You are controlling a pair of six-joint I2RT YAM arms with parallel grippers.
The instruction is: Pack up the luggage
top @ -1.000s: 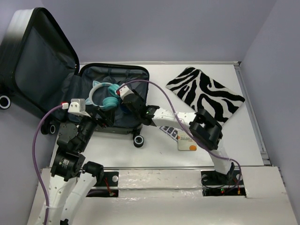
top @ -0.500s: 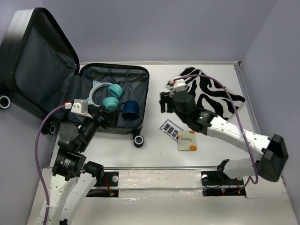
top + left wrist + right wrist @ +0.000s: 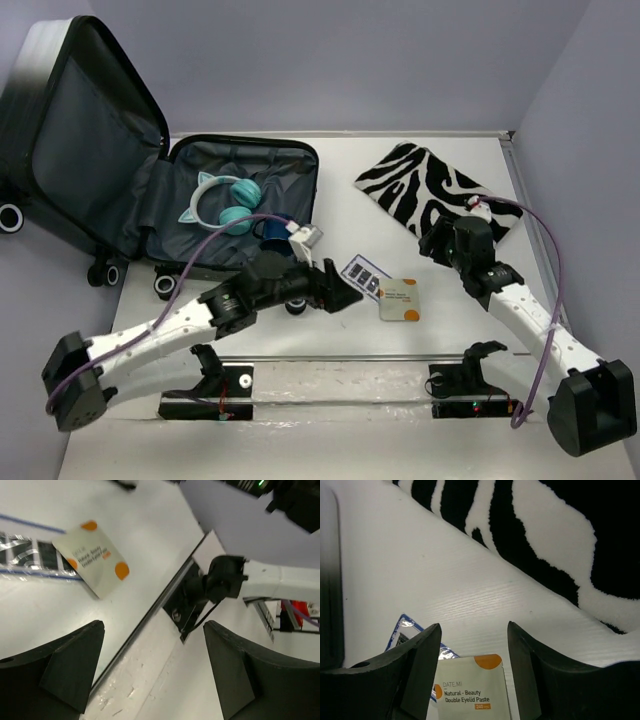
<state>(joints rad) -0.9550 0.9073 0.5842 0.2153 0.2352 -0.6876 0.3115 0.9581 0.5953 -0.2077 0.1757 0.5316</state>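
Observation:
The luggage (image 3: 240,175) lies open at the back left, its lid (image 3: 85,130) standing up. Teal cat-ear headphones (image 3: 225,205) and a dark blue cup (image 3: 272,232) lie on its grey lining. My left gripper (image 3: 345,297) is open and empty, stretched low to the right next to a white packet with orange dots (image 3: 402,300). In the left wrist view my left gripper (image 3: 152,630) hangs over the table, with the packet (image 3: 92,557) beyond it. My right gripper (image 3: 432,243) is open and empty. In the right wrist view it (image 3: 472,630) frames the packet (image 3: 472,692).
A zebra-striped cloth (image 3: 437,198) lies at the back right and also shows in the right wrist view (image 3: 560,530). A blue-edged sachet (image 3: 362,275) lies left of the packet, partly under it (image 3: 402,630). The right arm's base mount (image 3: 220,580) sits at the front rail.
The right gripper left the luggage, where the blue cup now lies, and swung right to the zebra cloth. The left arm swung from the luggage's front out to the right, near the packets.

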